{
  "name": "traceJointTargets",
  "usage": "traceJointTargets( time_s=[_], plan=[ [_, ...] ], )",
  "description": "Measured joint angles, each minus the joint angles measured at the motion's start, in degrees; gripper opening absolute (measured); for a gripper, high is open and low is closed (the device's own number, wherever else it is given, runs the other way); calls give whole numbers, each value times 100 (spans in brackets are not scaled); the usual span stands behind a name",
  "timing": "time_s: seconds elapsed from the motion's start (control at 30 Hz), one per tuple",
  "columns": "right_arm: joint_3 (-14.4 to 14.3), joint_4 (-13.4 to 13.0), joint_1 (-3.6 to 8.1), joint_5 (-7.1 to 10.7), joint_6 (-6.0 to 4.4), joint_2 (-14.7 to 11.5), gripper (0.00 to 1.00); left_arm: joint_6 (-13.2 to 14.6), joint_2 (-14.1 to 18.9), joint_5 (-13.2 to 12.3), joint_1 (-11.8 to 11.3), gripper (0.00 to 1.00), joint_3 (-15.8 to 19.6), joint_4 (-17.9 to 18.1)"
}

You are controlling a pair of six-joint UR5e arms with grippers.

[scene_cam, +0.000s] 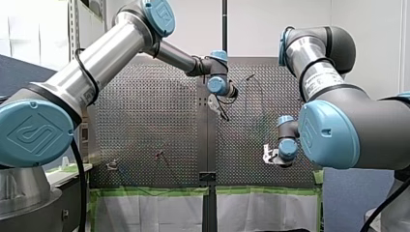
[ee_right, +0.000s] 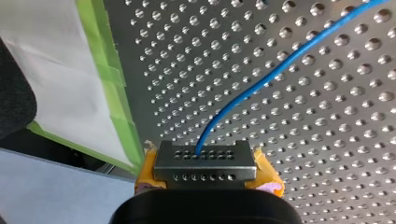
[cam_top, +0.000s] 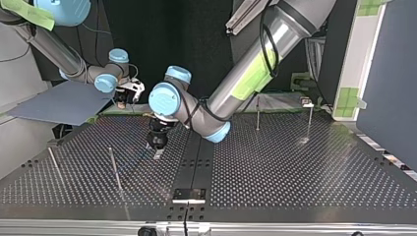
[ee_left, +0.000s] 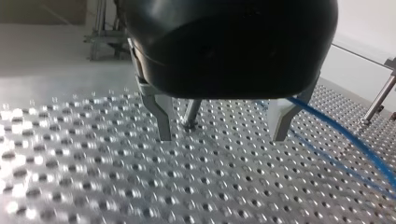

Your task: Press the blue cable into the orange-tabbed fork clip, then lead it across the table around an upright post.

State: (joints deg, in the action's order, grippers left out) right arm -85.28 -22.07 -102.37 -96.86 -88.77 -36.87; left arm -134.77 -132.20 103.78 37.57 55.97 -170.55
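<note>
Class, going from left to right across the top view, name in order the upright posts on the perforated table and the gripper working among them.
Leaning post → second post → my left gripper → third post → fourth post.

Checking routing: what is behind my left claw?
Seen between the open left claw: a thin upright metal post; a blue cable passes beside. The claw's black body hides the post's top.

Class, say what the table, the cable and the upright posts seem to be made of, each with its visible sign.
Table: metal, perhaps aluminium or steel, with a bright satin finish; it glints and is evenly perforated.
Cable: smooth blue jacket, probably plastic; it bends in a free curve.
Posts: apparently polished metal rod; thin, straight, with a grey sheen.
</note>
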Motion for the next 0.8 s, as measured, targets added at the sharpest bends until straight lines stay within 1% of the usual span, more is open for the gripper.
traceJointTargets(
  time_s=[0.13, 0.33, 0.43, 0.57, 0.8],
  plan=[
    [-1, -15, 35, -49, -63, 144, 0, -235, -146, -148, -46, 100, 0, 64],
    [2, -78, 111, -291, -196, 347, 0, -569, -203, -229, -132, 100, 0, 161],
    [1, -175, 154, -390, -294, 458, 0, -725, -207, -272, -187, 100, 0, 173],
    [5, -303, 251, -507, -377, 620, 0, -914, -204, -302, -222, 100, -1, 178],
    [5, -542, 443, -533, -483, 853, 0, -1231, -204, -393, -344, 100, -1, 180]
  ],
)
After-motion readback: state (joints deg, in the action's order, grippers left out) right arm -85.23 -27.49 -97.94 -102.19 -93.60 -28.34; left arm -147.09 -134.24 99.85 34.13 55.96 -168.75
